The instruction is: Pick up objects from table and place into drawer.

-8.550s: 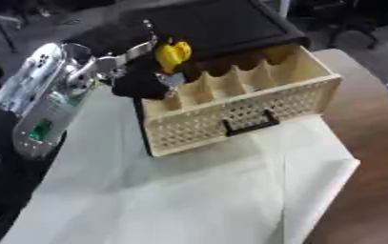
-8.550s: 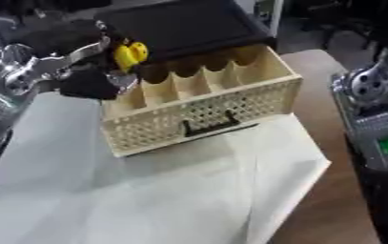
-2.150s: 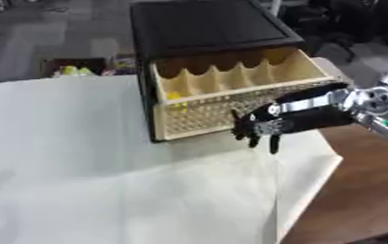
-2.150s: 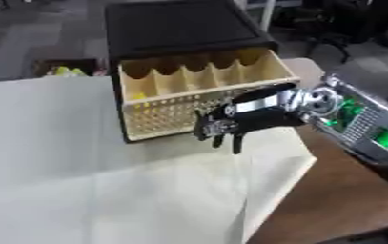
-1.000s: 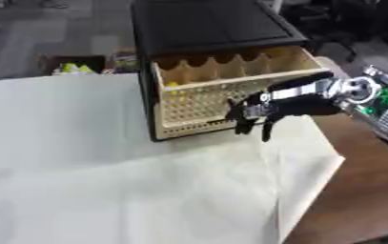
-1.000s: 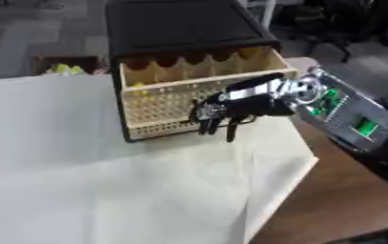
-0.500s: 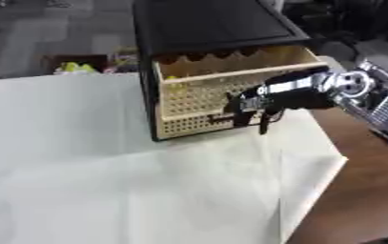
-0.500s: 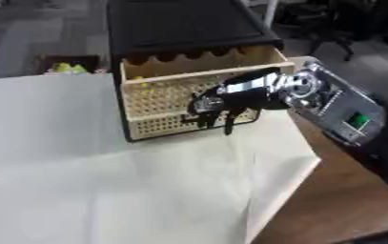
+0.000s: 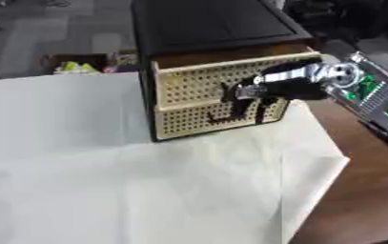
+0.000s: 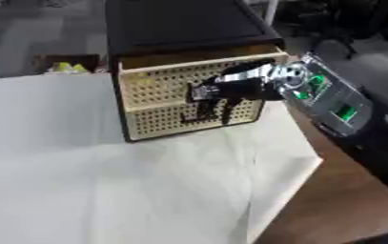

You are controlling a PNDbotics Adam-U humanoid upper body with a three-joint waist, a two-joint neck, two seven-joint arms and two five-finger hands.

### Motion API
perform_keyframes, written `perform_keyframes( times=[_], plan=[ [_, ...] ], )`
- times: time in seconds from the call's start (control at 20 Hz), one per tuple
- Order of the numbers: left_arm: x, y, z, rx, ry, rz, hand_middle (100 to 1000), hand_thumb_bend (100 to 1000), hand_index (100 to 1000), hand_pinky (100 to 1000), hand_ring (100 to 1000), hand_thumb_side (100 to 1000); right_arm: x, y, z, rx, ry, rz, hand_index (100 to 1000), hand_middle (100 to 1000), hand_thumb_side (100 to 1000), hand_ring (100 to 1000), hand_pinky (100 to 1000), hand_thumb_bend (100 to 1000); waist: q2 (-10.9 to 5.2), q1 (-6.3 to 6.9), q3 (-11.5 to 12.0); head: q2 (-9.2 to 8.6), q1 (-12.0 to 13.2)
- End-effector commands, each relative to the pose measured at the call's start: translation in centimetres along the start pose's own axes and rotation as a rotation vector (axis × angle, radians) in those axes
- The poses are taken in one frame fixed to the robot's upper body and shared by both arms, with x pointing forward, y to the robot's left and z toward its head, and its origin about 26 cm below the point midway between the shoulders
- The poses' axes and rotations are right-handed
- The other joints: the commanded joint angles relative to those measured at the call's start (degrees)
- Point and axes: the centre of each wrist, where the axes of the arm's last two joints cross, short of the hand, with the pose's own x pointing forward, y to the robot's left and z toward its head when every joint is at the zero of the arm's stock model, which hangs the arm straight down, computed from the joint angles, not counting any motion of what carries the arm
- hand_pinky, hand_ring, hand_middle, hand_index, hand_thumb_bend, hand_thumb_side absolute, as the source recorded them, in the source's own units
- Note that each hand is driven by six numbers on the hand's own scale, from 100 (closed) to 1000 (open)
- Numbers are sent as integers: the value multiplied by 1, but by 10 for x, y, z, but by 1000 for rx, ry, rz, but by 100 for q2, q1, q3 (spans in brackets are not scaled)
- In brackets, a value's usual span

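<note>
Pushed nearly shut since a moment ago, the cream perforated drawer (image 9: 222,90) sits inside its black cabinet (image 9: 209,24). At three o'clock, the robot's right hand (image 9: 260,90) presses relaxed, uncurled fingers on its front, holding nothing.

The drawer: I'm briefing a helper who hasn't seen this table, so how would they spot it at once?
Find the black cabinet at the far edge of the white cloth. The drawer fills the upper half of its front, nearly pushed in, with the robot's right hand against its face. Its cream, hole-dotted front with a dark handle sets it apart from the plain black box around it.
</note>
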Motion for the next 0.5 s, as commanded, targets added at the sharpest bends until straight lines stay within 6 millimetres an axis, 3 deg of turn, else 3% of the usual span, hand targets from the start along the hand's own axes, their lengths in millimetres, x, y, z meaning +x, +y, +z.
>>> perform_keyframes(
  times=[0.05, 0.5],
  plan=[
    [6, 3, -4, 9, -30, 7, 574, 100, 806, 586, 620, 1000, -1, -13, 7, 71, 96, -77, 963, 890, 1000, 854, 657, 100, -59, 0, 9, -96, -18],
    [6, 3, -4, 10, -29, 10, 574, 100, 804, 587, 620, 1000, -8, -25, 2, -7, 96, -96, 959, 887, 1000, 848, 650, 100, 4, 9, 49, -170, -16]
  ],
)
